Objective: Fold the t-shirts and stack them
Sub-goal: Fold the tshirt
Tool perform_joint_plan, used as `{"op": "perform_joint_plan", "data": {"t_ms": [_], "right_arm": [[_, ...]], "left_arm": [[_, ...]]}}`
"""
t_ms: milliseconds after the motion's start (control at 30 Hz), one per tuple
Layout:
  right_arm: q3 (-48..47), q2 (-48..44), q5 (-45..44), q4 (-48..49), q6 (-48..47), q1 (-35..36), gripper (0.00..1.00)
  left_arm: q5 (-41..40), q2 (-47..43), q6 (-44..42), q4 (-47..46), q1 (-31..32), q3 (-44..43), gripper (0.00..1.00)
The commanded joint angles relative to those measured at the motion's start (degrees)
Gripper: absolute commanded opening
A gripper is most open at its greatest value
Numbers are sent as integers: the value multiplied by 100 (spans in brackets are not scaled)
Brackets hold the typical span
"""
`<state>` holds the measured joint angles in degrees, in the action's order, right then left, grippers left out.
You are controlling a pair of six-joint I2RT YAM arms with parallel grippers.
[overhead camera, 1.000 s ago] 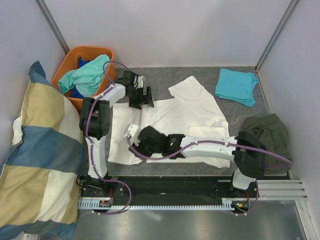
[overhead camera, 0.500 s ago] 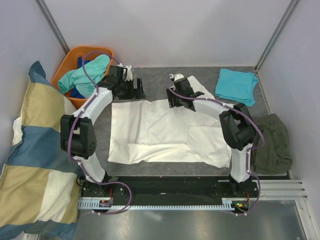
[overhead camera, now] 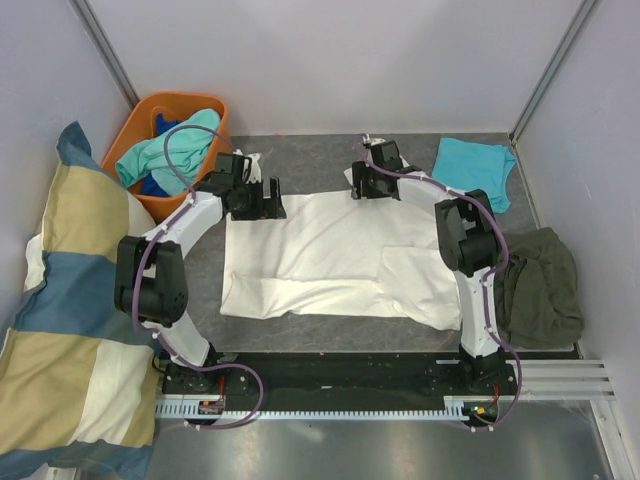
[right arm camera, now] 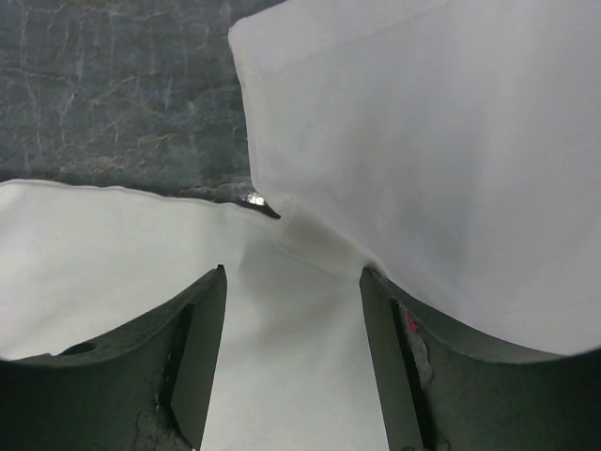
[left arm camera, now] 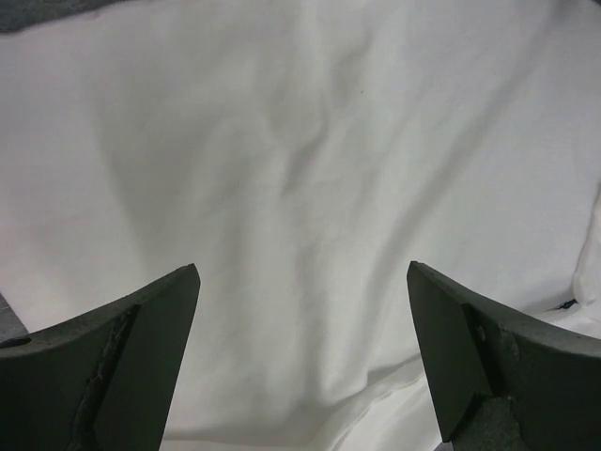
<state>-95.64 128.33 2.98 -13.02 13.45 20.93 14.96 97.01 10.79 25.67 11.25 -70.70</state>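
T-shirt point(overhead camera: 330, 250) flatter, right gripper point(overhead camera: 371, 183) farther (jaws apart)

1. Bright, even overhead light; soft, short shadows on the bench point(overhead camera: 300, 165).
2. Wrist views: the cream-white t-shirt point(left arm camera: 300, 169) nearly washes out, its creases faint.
3. The left claw point(left arm camera: 302, 282) looks dark and slightly soft-edged.

A dark grey, mottled stone-look table point(overhead camera: 320, 160) carries a cream-white cotton t-shirt point(overhead camera: 330, 260) spread flat across its middle. A folded turquoise t-shirt point(overhead camera: 472, 172) lies in the far right corner, a crumpled olive-green garment point(overhead camera: 545, 285) at the right edge, and an orange plastic basket point(overhead camera: 183, 98) in the far left corner.
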Motion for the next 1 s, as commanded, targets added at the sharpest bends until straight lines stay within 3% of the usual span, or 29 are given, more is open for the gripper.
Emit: {"op": "perform_joint_plan", "data": {"t_ms": [0, 533, 967], "right_arm": [[-280, 350, 71, -184, 140, -264, 68], [-456, 553, 0, -184, 246, -599, 68], [-588, 378, 140, -114, 307, -783, 69]], "left_arm": [[-177, 414, -156, -28, -43, -251, 100], [-758, 2023, -332, 315, -184, -1402, 100], [-785, 2033, -235, 351, -799, -1693, 100]]}}
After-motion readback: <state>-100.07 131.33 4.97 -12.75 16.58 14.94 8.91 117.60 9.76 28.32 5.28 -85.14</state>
